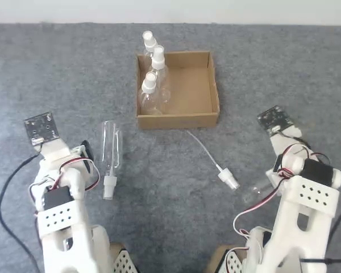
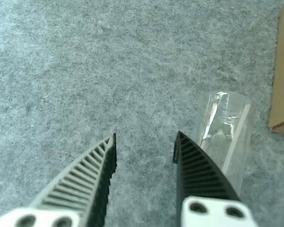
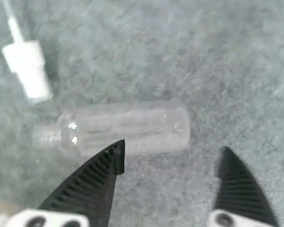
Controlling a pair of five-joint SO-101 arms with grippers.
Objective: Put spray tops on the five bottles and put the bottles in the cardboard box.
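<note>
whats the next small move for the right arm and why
Probably bring the right hand onto the uncapped bottle and close it. The hand is open and close to that bottle, which lies on the carpet with the loose spray top beside its neck; three capped bottles are already in the cardboard box.

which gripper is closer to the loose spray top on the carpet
Right. The right gripper hangs open over the uncapped bottle next to the spray top; the left gripper is open far off beside the capped bottle.
</note>
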